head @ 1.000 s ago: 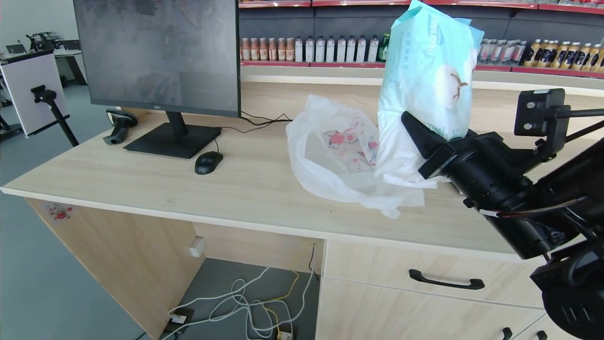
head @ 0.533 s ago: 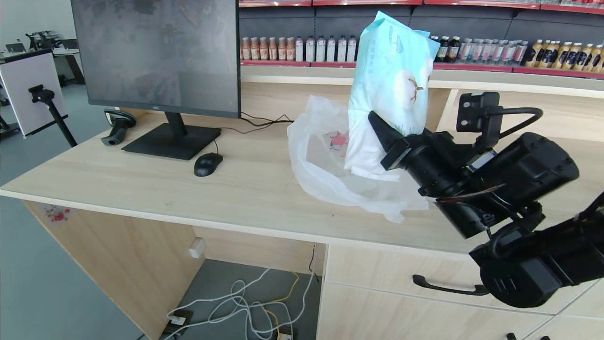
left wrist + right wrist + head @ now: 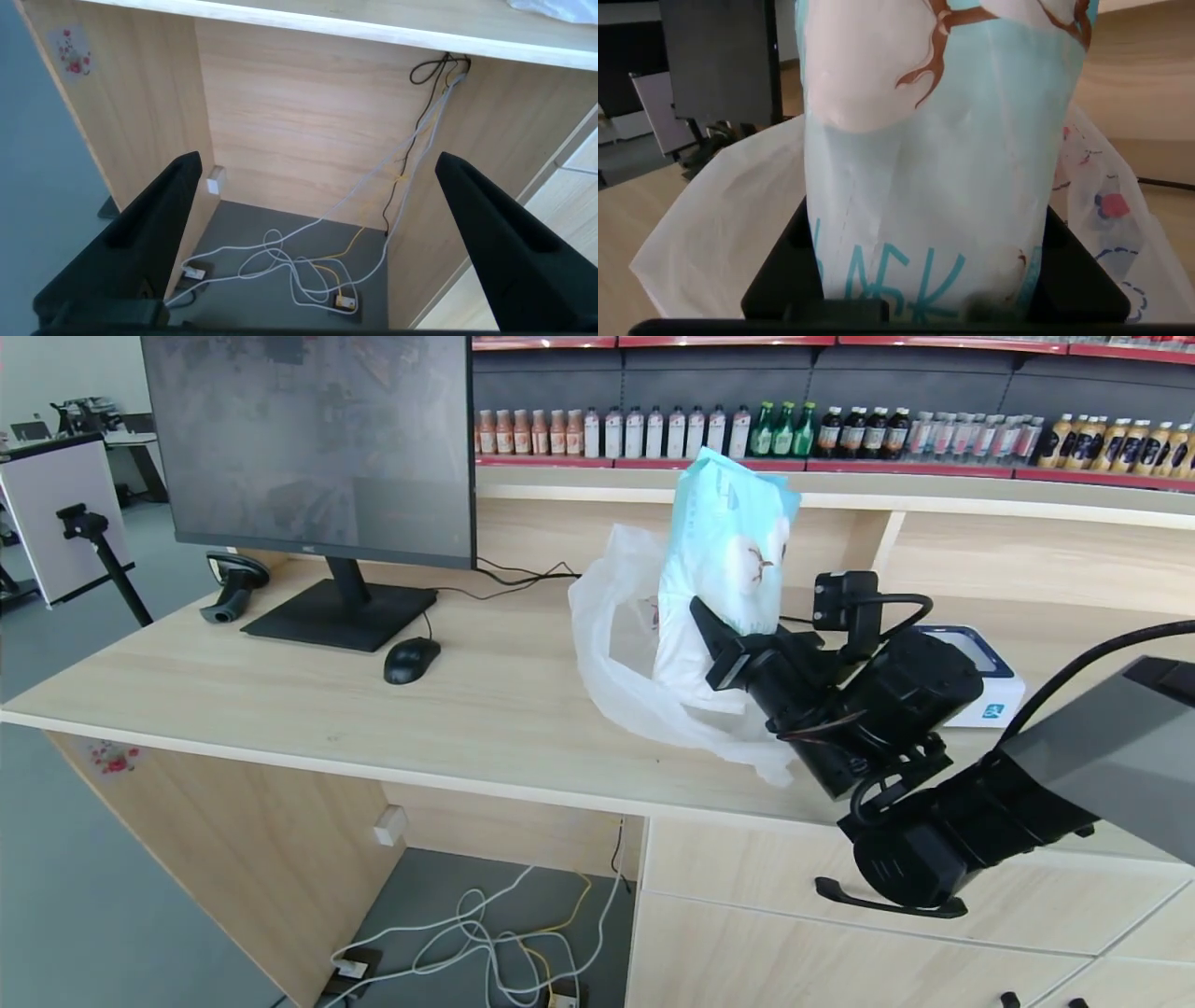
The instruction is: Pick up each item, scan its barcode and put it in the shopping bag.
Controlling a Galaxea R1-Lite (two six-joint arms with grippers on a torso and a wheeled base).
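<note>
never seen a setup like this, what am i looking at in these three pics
A two-armed robot at a shop counter. The wide picture comes from its head camera, the other two from cameras on its wrists. The right fingers are shut on a teal pack, held upright at the mouth of the white bag lying on the counter. The left fingers are open and empty, down below the counter's edge. A monitor and mouse also sit on the counter.
</note>
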